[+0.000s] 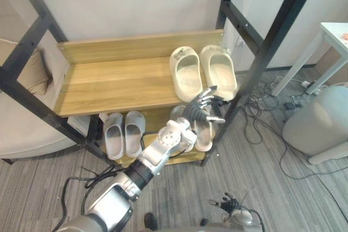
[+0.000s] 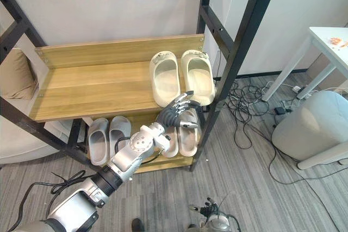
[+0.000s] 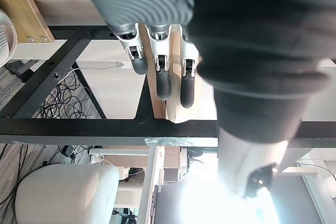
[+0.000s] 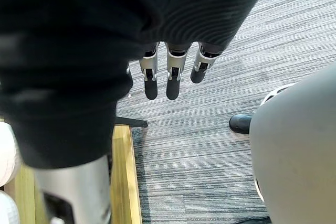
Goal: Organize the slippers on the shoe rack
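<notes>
Left eye view: your left hand (image 1: 199, 110) hovers empty, fingers (image 1: 207, 98) apart, beside cream slippers (image 1: 187, 74) paired on the upper shelf (image 1: 109, 82); grey slippers (image 1: 115, 134) paired below — little seems left to do.

Beige cushion (image 1: 32, 74) left, tangled cables (image 1: 265, 97), grey pouf (image 1: 318, 123) and white table (image 1: 333, 32) right

Head pair looks down, sharing shoe rack (image 1: 119, 80); wrist cameras close behind left hand (image 3: 163, 80), right hand (image 4: 172, 83).

Silver-grey jointed arm (image 1: 157, 153); left robot hand (image 1: 201, 108): silver fingers (image 3: 163, 80), dark tips, dark ribbed cover.
</notes>
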